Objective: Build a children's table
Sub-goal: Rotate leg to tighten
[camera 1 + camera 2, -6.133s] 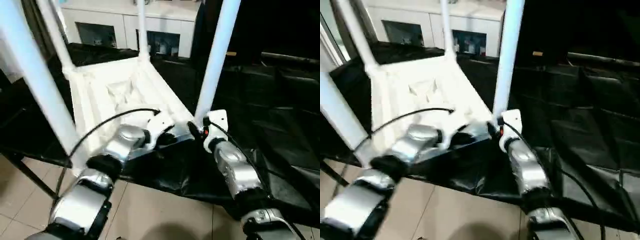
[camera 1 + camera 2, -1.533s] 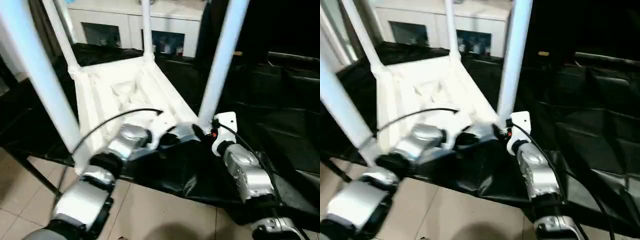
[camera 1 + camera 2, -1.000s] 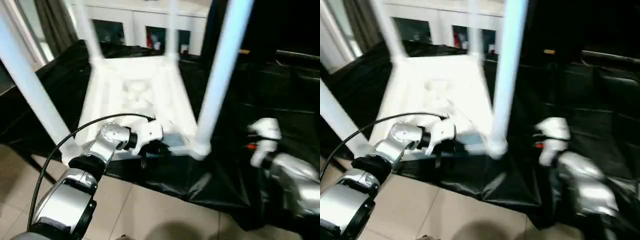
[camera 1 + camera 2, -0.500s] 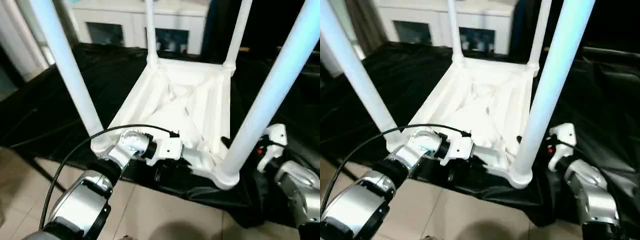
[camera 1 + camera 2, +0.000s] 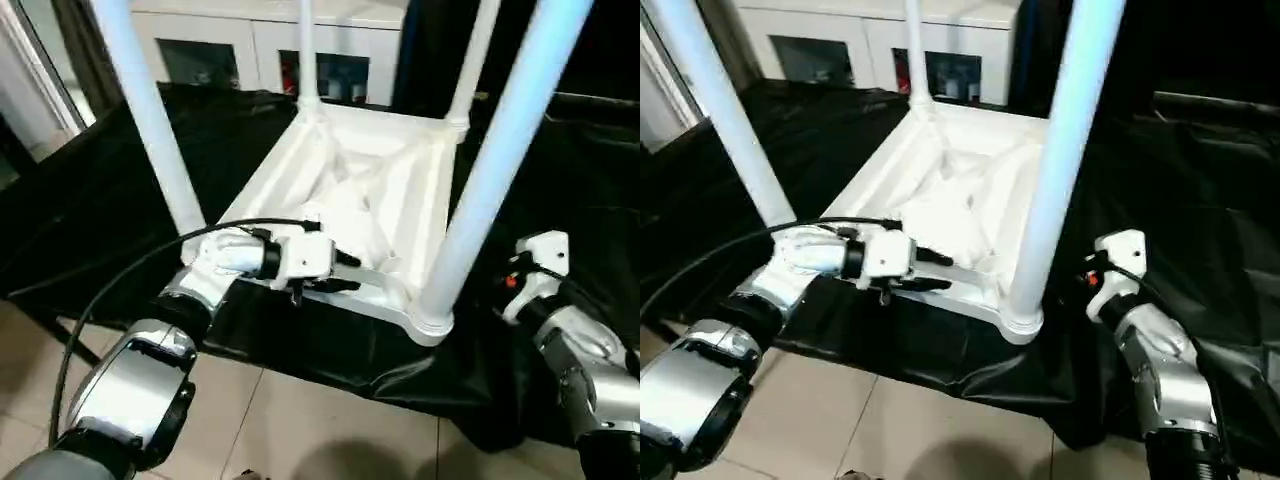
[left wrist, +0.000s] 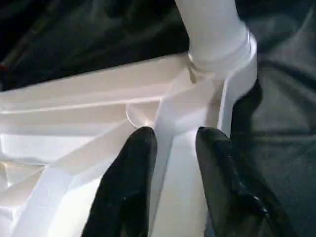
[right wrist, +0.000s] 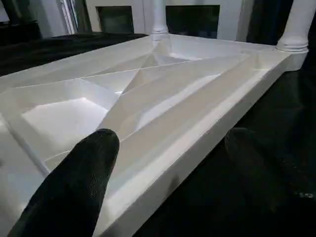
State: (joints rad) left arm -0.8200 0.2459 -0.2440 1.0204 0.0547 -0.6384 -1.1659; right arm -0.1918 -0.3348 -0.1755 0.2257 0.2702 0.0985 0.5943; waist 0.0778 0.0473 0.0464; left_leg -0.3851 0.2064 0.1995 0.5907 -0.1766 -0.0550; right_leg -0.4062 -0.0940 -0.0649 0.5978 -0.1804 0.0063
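Beside table (image 5: 385, 190), right claw (image 7: 168, 163) now released.

The table top (image 5: 380, 200) is white plastic, smooth with a soft sheen on its ribs; the legs (image 5: 495, 165) are the same smooth white plastic. Black cloth (image 5: 90, 210) over the counter looks thin, creased and faintly glossy. The forearms (image 5: 590, 370) are brushed silver metal. The fingers (image 6: 131, 192) are black, smooth and slightly shiny. The floor (image 5: 330, 430) is pale, smooth tile.
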